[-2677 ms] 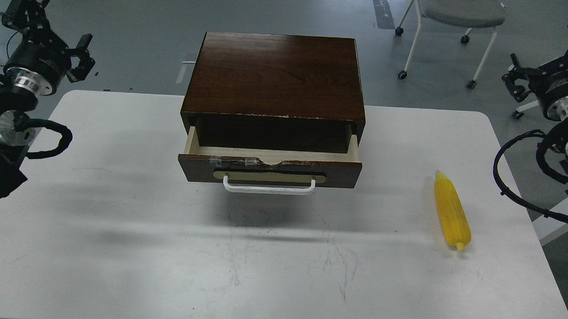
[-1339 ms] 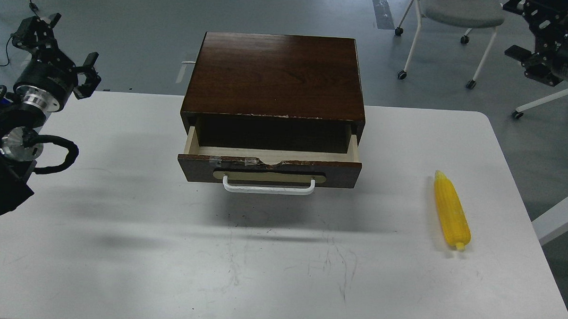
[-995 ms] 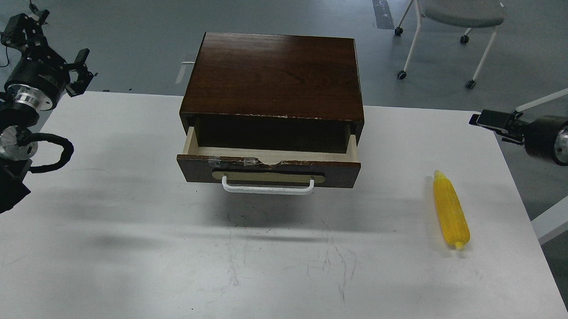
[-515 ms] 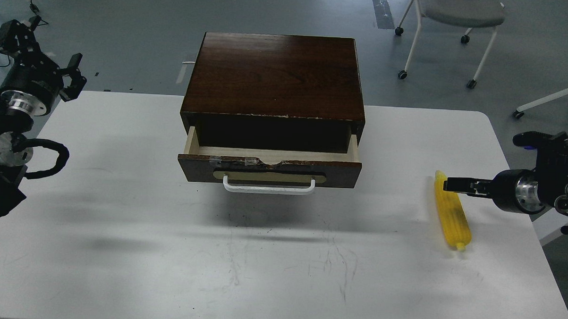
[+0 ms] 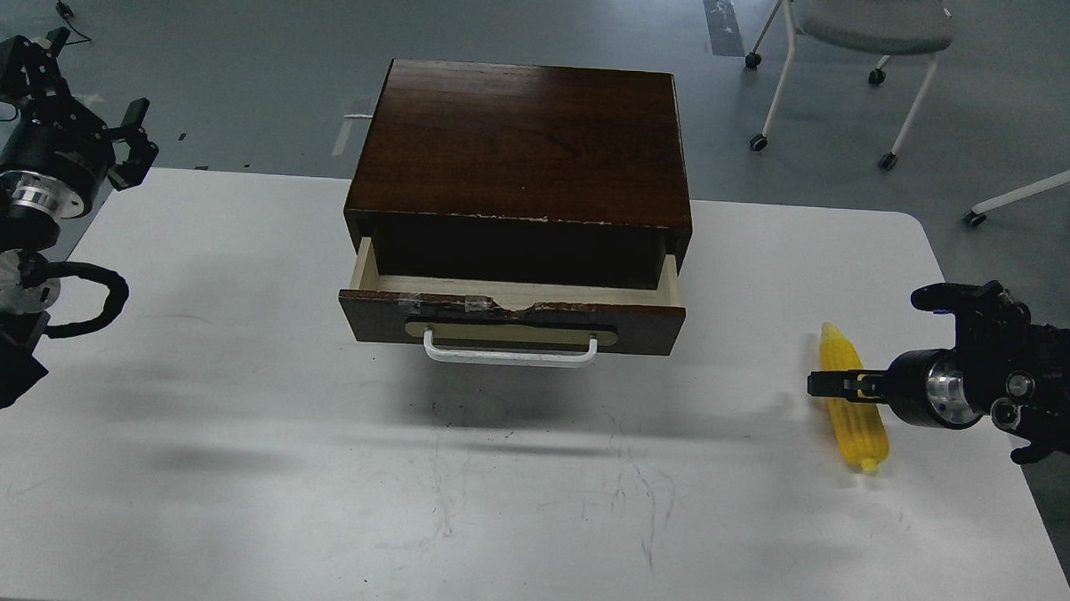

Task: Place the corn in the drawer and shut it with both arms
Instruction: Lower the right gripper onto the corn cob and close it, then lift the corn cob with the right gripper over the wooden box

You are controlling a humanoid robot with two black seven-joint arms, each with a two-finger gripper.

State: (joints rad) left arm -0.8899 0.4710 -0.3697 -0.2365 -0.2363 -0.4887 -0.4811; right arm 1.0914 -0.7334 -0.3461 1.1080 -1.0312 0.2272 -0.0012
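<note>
One corn point(image 5: 853, 402), one drawer point(image 5: 511, 320), one cabinet point(image 5: 523, 144), one table point(image 5: 226, 468), two arms point(image 5: 986, 387), one chair point(image 5: 865, 27)

We see a white table point(image 5: 229, 397) with rounded corners, its top marked with faint dark scuffs near the front middle. Beyond it lies a grey floor point(image 5: 241, 50). At the far right stands a chair point(image 5: 865, 27) with a grey seat, white legs and black castors. A strip of tape point(image 5: 721, 18) sticks to the floor beside it.
</note>
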